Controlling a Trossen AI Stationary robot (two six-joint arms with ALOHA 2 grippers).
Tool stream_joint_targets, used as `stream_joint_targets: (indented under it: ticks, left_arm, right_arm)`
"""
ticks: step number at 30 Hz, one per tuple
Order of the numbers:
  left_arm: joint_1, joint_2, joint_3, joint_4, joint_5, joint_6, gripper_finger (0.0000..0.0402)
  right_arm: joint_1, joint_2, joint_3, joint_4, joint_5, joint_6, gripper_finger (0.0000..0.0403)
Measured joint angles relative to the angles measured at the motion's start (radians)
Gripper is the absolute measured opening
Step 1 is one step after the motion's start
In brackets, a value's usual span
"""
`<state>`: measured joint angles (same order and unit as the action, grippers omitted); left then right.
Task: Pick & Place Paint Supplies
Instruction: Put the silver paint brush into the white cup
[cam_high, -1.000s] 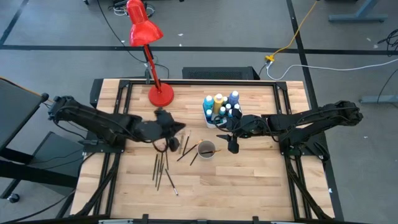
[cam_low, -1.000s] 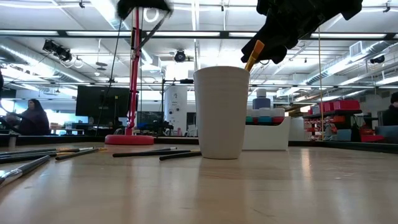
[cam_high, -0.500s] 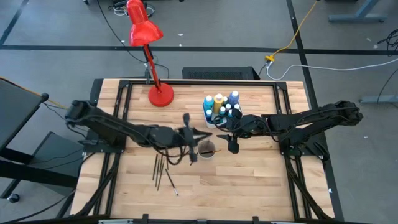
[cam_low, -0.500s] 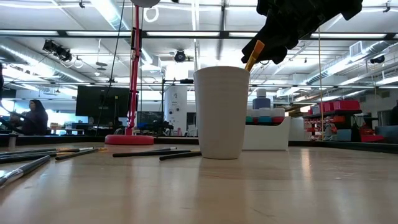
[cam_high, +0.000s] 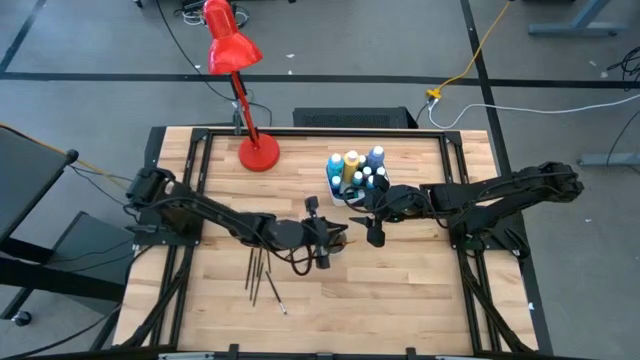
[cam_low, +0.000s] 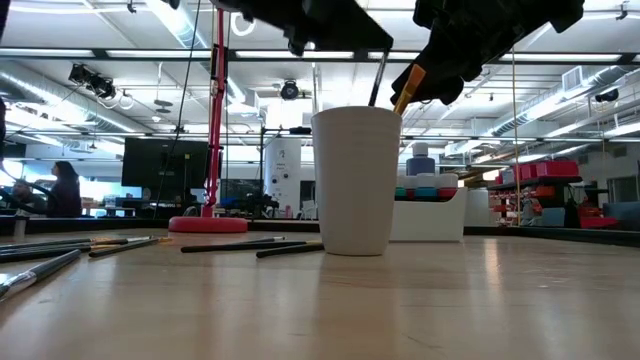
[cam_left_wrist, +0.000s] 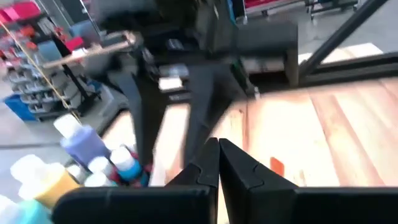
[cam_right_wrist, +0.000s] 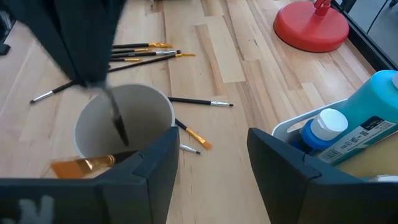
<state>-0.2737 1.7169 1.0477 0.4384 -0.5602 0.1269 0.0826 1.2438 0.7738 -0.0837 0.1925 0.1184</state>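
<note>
Left fingers (cam_high: 322, 243) clenched on brush (cam_right_wrist: 115, 118) over cup (cam_right_wrist: 124, 127); lower tip inside before you release. Right fingers (cam_high: 372, 226) spread, empty, beside cup.

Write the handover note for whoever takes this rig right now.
Left pincer: shut on a thin brush, tip lowered into the white cup at table centre.
Right pincer: open, empty, hovering beside the cup on its right.
Done: a wide orange-bristled brush sits in the cup; the paint bottles stand in the white bin behind the cup.
Left: release this brush, then collect the loose brushes lying on the table left of the cup, plus three close to the cup.
</note>
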Motion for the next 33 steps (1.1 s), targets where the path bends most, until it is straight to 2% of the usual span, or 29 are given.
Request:
stream_joint_targets:
  ticks: [7,12,19,27,33]
  left_arm:
    - [-0.002,0.038,-0.001,-0.060,0.004,-0.107,0.0004]
    - [-0.002,0.038,-0.001,-0.131,0.004,-0.175,0.0016]
    - [-0.002,0.038,-0.001,-0.139,0.049,-0.181,0.0023]
    - [-0.002,0.038,-0.001,-0.134,0.049,-0.177,0.0027]
    - [-0.002,0.038,-0.001,-0.134,0.049,-0.174,0.0058]
  right_arm:
    - [0.000,0.000,0.000,0.000,0.000,0.000,0.0194]
    - [0.000,0.000,0.000,0.001,0.000,0.000,0.0194]
    - [0.000,0.000,0.000,0.001,0.000,0.000,0.0194]
    - [0.000,0.000,0.000,0.001,0.000,0.000,0.0194]
    - [0.000,0.000,0.000,0.001,0.000,0.000,0.0194]
